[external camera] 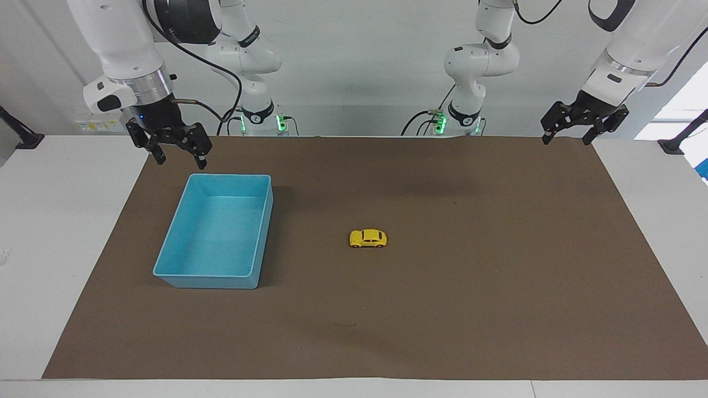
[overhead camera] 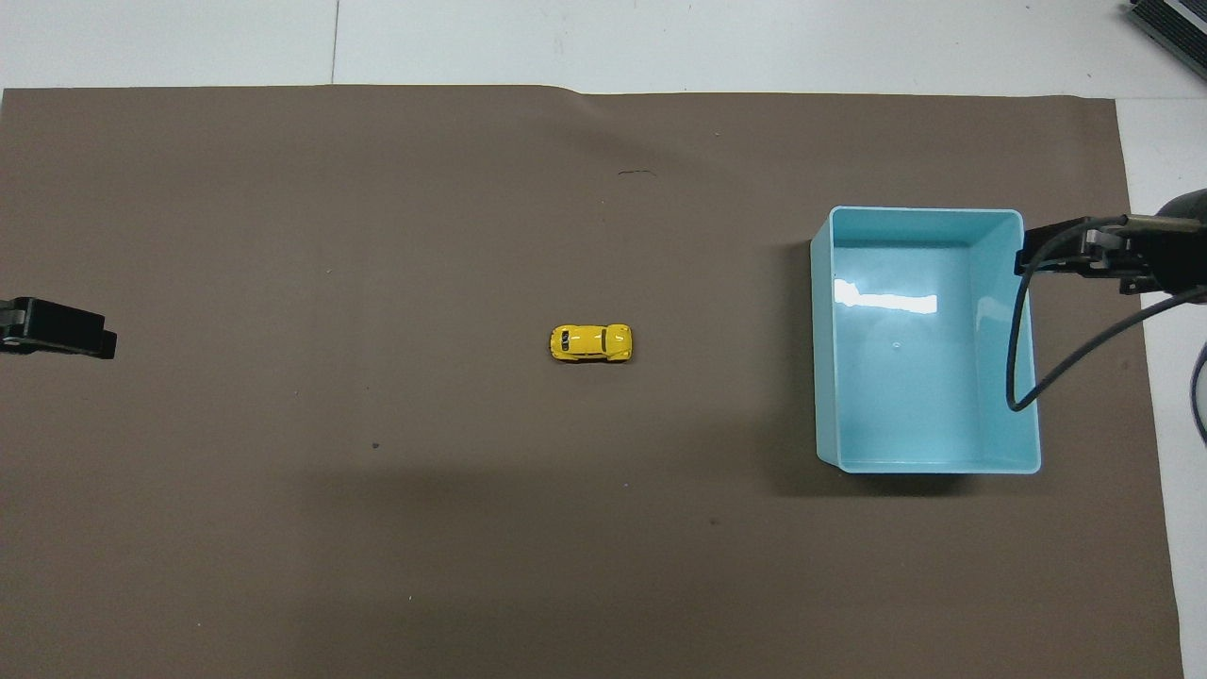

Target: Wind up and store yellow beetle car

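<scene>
The yellow beetle car (external camera: 368,238) stands on its wheels in the middle of the brown mat; it also shows in the overhead view (overhead camera: 590,342). The empty blue bin (external camera: 206,273) sits toward the right arm's end of the table, shown in the overhead view too (overhead camera: 924,396). My right gripper (external camera: 182,163) is open and empty, up in the air over the bin's edge nearest the robots (overhead camera: 1075,256). My left gripper (external camera: 565,140) is open and empty, raised over the mat's corner at the left arm's end (overhead camera: 58,328). Neither gripper touches the car.
The brown mat (external camera: 470,309) covers most of the white table (external camera: 55,221). A black cable (overhead camera: 1014,358) from the right arm hangs over the bin's side. A dark object (overhead camera: 1169,24) lies at the table's corner.
</scene>
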Robot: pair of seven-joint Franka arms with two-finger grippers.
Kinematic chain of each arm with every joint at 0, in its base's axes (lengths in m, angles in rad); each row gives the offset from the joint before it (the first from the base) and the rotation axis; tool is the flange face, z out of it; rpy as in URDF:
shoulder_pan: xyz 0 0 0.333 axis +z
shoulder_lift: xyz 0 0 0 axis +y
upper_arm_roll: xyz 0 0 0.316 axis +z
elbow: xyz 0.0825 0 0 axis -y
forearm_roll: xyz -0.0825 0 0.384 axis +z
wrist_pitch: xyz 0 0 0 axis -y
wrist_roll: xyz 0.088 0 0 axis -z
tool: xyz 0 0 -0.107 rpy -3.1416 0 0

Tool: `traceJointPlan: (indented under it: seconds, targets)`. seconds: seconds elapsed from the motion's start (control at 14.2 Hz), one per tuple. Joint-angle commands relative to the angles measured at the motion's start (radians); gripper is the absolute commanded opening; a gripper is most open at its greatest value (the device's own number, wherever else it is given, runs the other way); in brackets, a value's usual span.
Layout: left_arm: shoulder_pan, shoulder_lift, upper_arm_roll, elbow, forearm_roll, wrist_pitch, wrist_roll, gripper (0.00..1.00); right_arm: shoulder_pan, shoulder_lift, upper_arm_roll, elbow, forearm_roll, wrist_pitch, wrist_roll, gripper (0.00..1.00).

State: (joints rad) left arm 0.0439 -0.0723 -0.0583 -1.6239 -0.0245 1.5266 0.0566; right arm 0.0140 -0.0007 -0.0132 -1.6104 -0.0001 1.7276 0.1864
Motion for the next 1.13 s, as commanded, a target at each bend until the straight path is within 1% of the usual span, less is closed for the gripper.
traceJointPlan:
  seconds: [0.0, 0.28, 0.42, 0.64, 0.85, 1.06]
  targets:
    - [-0.004, -0.017, 0.003, -0.037, -0.002, 0.029, 0.006, 1.00, -0.009, -0.013, 0.007, -0.006, 0.002, -0.008, 0.019, 1.00]
    - [-0.004, -0.008, 0.003, -0.042, -0.008, 0.041, -0.007, 1.00, -0.009, -0.013, 0.007, -0.006, 0.002, -0.008, 0.019, 1.00]
    - [-0.006, -0.009, 0.003, -0.062, -0.008, 0.053, -0.021, 1.00, -0.009, -0.013, 0.007, -0.006, 0.002, -0.008, 0.019, 1.00]
    - [-0.010, 0.018, 0.002, -0.068, -0.009, 0.095, -0.030, 1.00, -0.009, -0.013, 0.007, -0.006, 0.002, -0.008, 0.019, 1.00]
    - [-0.028, 0.037, 0.000, -0.076, -0.012, 0.128, -0.108, 1.00, -0.011, -0.013, 0.007, -0.006, 0.002, -0.008, 0.019, 1.00]
    - [-0.065, 0.069, 0.000, -0.079, -0.012, 0.173, -0.271, 1.00, -0.011, -0.013, 0.007, -0.006, 0.002, -0.008, 0.019, 1.00]
